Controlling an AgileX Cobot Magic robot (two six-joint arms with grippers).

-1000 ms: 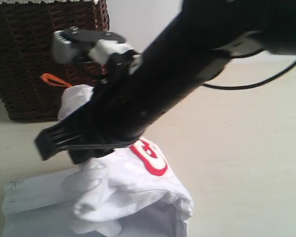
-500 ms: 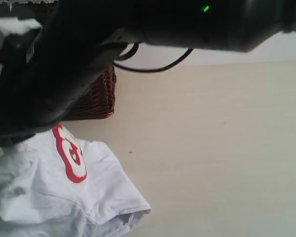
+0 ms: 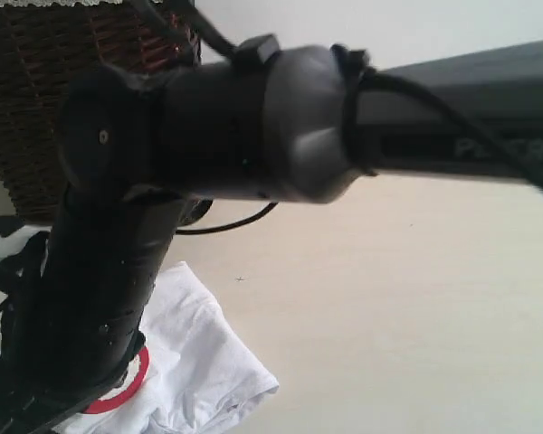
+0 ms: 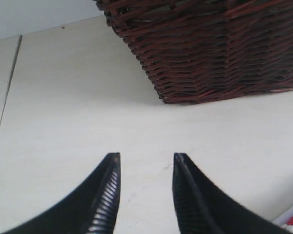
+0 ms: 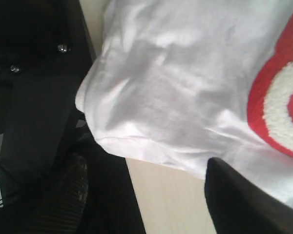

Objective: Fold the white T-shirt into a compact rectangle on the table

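A broad, pale beige matte table (image 3: 416, 298) fills the scene, and a dark brown wicker basket (image 3: 36, 108) stands at the back of it. The soft white cotton T-shirt with red-banded fuzzy lettering (image 3: 199, 362) is seen bunched on the table, nowhere near a rectangle, so the folding is judged to be at an early stage. The black right arm (image 3: 299, 127) is stretched across the middle towards it, and the right gripper (image 5: 146, 168) is placed directly over the cloth. Its jaws are spread wide and nothing is pinched. A rounded fold edge of the shirt runs across the gap just ahead of the fingertips, with bare table showing between them. The lettering lies off to one finger's side. The left gripper (image 4: 146, 156) is held part-open and empty over bare table, with the basket ahead of it and only a sliver of shirt caught beside one finger. The right arm is therefore judged the nearer, and a short push forward onto that edge would be called for. The shirt's long axis cannot be told from the crumple.
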